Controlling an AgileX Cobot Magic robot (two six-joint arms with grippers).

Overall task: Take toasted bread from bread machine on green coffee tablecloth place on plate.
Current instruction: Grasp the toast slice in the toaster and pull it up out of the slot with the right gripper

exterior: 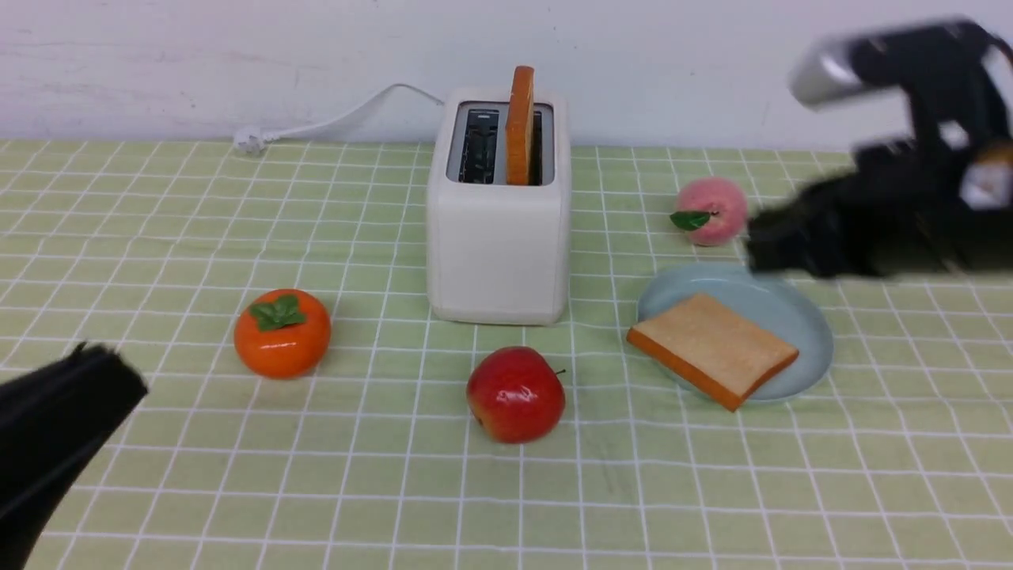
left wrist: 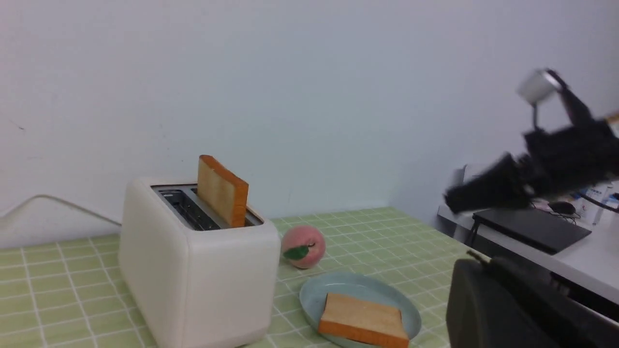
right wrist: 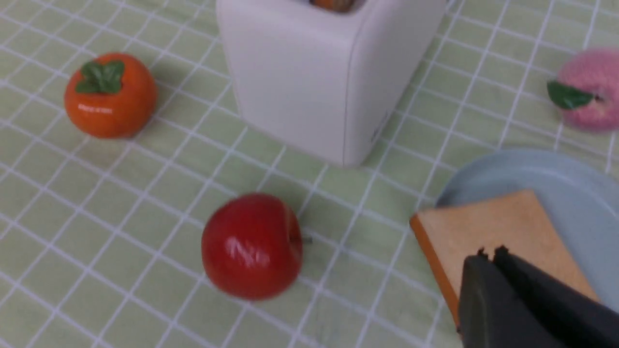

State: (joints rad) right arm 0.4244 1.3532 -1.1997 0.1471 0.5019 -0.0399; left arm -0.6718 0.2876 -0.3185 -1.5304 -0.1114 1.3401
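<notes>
Toaster (exterior: 498, 237) is set on the cloth (exterior: 158, 237), centre back, with its cord (exterior: 340, 119) run off to the left along the wall. The upright slice (exterior: 520, 127) is stood on edge in the toaster's right slot, its upper half sticking out above the top. The flat slice (exterior: 712, 348) is laid face up on the plate (exterior: 807, 317), with its near edge hung over the rim. The plate is placed right of the toaster, near it but not touching.

The right gripper (exterior: 756, 237) is seen blurred, held above the plate's far edge and just beside the peach (exterior: 712, 210). In the right wrist view its fingers are pressed together over the flat slice; nothing is gripped. The left gripper (exterior: 103, 364) is kept high at the near left, well apart from the toaster and slices. Its jaws are also clenched, with nothing between them.

The persimmon (exterior: 282, 332) is placed left-front of the toaster and the apple (exterior: 516, 393) directly in front of it. The peach is set behind the plate. All three are rested on the cloth, apart from each other. A laptop (left wrist: 532, 227) on a side desk is caught in the left wrist view.
</notes>
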